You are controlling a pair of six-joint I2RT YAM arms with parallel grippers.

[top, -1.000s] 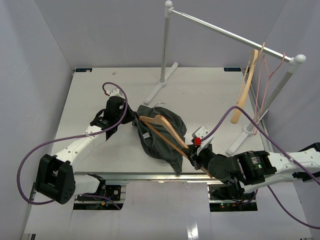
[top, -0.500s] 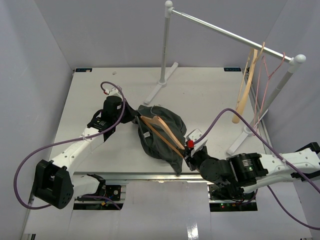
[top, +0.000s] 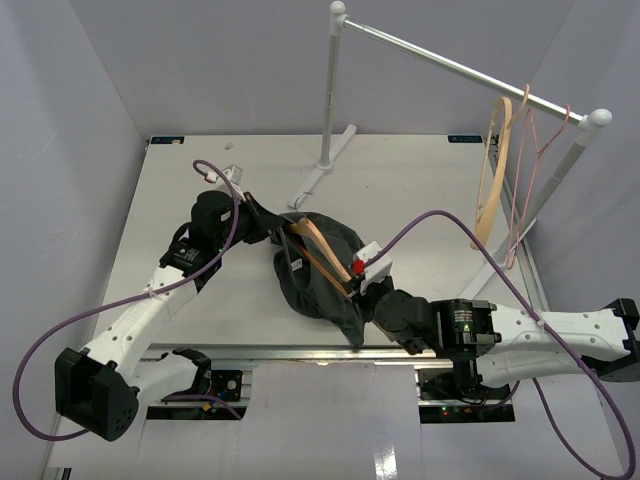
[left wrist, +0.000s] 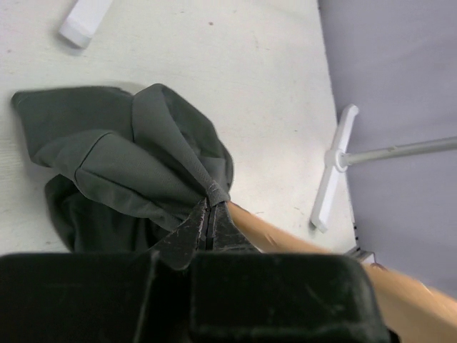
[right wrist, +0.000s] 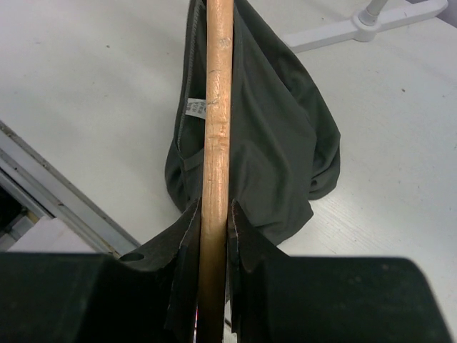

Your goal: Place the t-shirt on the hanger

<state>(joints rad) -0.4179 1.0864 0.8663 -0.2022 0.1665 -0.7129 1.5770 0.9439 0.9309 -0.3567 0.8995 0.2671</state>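
Note:
The dark grey-green t-shirt (top: 315,285) lies bunched in the middle of the table, with its white label (right wrist: 196,107) showing in the right wrist view. The tan wooden hanger (top: 322,252) lies across it, partly inside the fabric. My left gripper (top: 262,222) is shut on an edge of the t-shirt (left wrist: 143,164) at its far left side, next to one hanger arm (left wrist: 285,232). My right gripper (top: 357,292) is shut on the hanger's wooden bar (right wrist: 216,136) at the shirt's near right side.
A white clothes rail (top: 450,65) stands at the back right on two T-shaped feet (top: 322,168). A second wooden hanger (top: 492,175) and a thin pink hanger (top: 530,170) hang on it near the right post. A small white block (left wrist: 84,19) lies on the table.
My right gripper has moved left and away with the hanger, pushing it further into the shirt. My left gripper has shifted away and right, lifting the fabric edge. The spare hanger on the rail swings.

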